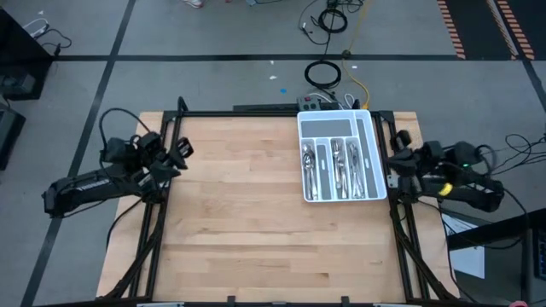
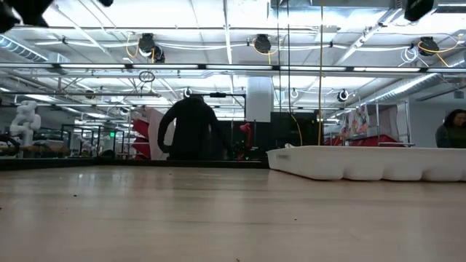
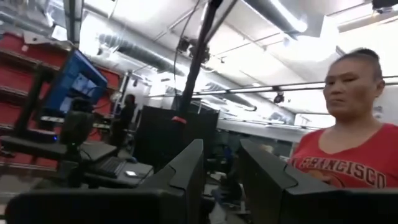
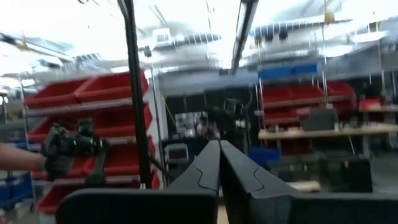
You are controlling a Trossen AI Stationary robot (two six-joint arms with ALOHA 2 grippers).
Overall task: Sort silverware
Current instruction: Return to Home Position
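**High view.** The silverware (image 1: 337,166) lies in the white cutlery tray (image 1: 300,128). The pieces overlap and are too small to sort into forks, spoons and knives, or to count.

**Low view.**
- The tray's near wall hides all of its contents, and the picture's right edge cuts off its right end.
- A seated person (image 2: 453,129) is cut by the same edge, with the lower body hidden behind the tray.
- A person in dark clothing (image 2: 191,127) is hidden below the waist by the worktop (image 2: 218,211).
- The top edge cuts off the dark shapes (image 2: 14,9) in both upper corners, so what they are cannot be told.

**Left wrist view.** A person in a red shirt (image 3: 348,165) is cut off by the picture's edges.

**Right wrist view.** A person's arm (image 4: 15,155) enters from the edge, and the rest of the person is out of frame.
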